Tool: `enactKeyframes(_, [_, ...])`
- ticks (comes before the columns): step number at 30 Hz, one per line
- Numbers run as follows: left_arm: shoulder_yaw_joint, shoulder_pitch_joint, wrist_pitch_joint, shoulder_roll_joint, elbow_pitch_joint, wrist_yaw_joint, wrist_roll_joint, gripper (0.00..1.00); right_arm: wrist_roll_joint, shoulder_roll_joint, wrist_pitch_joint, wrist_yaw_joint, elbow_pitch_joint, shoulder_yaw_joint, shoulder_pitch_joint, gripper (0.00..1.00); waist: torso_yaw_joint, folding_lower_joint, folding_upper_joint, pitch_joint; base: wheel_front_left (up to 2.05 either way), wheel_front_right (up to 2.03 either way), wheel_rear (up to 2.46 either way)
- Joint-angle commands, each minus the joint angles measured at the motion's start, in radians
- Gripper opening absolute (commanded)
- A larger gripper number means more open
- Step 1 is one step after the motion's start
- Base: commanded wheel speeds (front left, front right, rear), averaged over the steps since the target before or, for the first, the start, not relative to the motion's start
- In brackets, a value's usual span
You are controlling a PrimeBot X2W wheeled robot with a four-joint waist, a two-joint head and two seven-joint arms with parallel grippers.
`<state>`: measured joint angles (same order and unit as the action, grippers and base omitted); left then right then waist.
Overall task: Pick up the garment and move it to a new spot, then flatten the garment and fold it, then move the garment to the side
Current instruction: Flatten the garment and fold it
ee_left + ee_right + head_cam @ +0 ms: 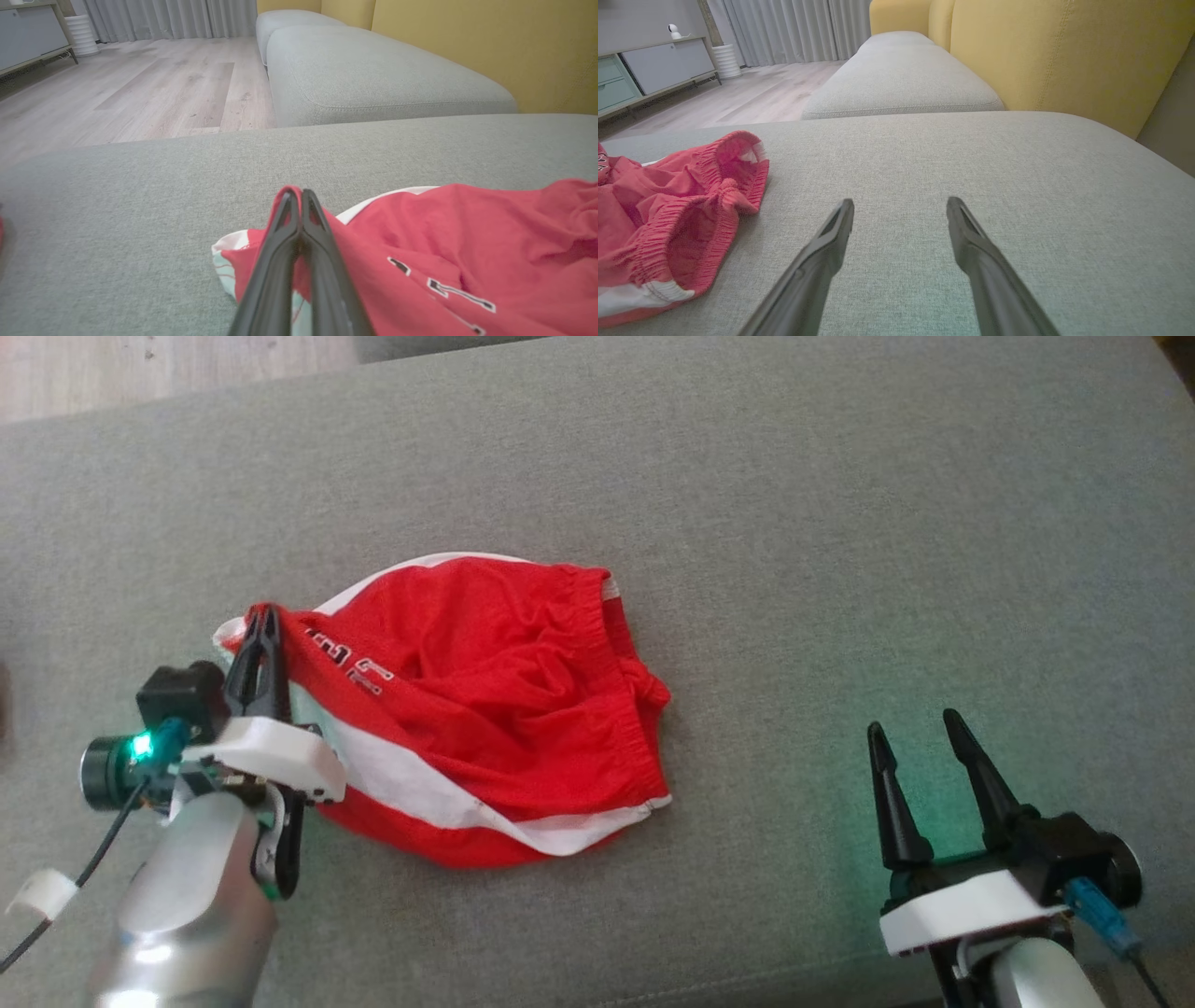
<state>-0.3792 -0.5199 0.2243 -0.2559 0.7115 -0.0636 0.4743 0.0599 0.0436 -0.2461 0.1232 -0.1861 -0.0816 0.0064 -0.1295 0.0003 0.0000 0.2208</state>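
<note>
- The left claw (264, 621) is clenched on the edge of the red shorts (485, 709). Its two fingers are pressed together with a fold of cloth caught at their tips.
- The rest of the shorts lies crumpled to that claw's right, on the grey sofa cushion (840, 523).
- The right claw (915, 723) is released, its fingers spread over bare cushion. The shorts are well apart to its left, with the elastic waistband nearest to it.
- The step looks like letting go of the shorts' edge. Raise the left claw straight and slowly so the thin pinch does not slip, and clear the cushion before moving sideways.
- Far ahead of the right claw stands a cabinet (658, 70). Its drawers are shut, so their contents are hidden.
</note>
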Motion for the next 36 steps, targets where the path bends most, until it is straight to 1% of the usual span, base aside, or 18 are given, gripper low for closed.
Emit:
enactKeyframes(1, [0.043,-0.039,0.019,-0.025,-0.012,0.003,0.0,1.0,-0.008,0.007,-0.004,0.008,0.03,-0.017,-0.027,1.0,0.011,-0.0003,0.0,-0.006,0.0,0.0,0.0])
enactKeyframes(4, [0.037,-0.041,0.03,-0.012,-0.003,0.02,-0.008,1.0,-0.008,0.007,-0.005,0.008,0.028,-0.012,-0.025,1.0,0.035,-0.0003,0.0,-0.019,0.0,0.0,0.0])
enactKeyframes(8, [0.029,-0.022,0.036,0.0,-0.033,0.043,-0.027,1.0,-0.009,0.007,-0.006,0.008,0.028,0.002,-0.018,1.0,0.077,-0.0003,0.0,-0.045,0.0,0.0,0.0])
enactKeyframes(12, [0.031,0.037,0.037,0.01,-0.118,0.057,-0.051,1.0,-0.01,0.007,-0.008,0.008,0.029,0.013,-0.008,1.0,0.121,-0.0003,0.0,-0.083,0.0,0.0,0.0])
enactKeyframes(17, [0.034,0.166,0.037,0.022,-0.222,0.055,-0.073,1.0,-0.009,0.007,-0.009,0.008,0.031,0.021,0.015,1.0,0.166,-0.0003,0.0,-0.152,0.0,0.0,0.0])
enactKeyframes(21, [0.036,0.257,0.037,0.032,-0.278,0.047,-0.076,1.0,-0.006,0.007,-0.01,0.008,0.037,0.029,0.037,1.0,0.182,-0.0003,0.0,-0.193,0.0,0.0,0.0])
enactKeyframes(28, [0.045,0.455,0.037,0.058,-0.398,0.009,-0.065,1.0,0.017,0.007,-0.008,0.008,0.05,0.038,0.098,1.0,0.191,-0.0003,0.0,-0.255,0.0,0.0,0.0])
enactKeyframes(31, [0.057,0.509,0.037,0.065,-0.443,-0.009,-0.059,1.0,0.024,0.007,-0.009,0.008,0.056,0.029,0.118,1.0,0.188,-0.0003,0.0,-0.266,0.0,0.0,0.0])
enactKeyframes(36, [0.066,0.565,0.037,0.061,-0.487,-0.03,-0.059,1.0,0.035,0.007,-0.01,0.008,0.053,0.012,0.131,1.0,0.181,-0.0003,0.0,-0.278,0.0,0.0,0.0])
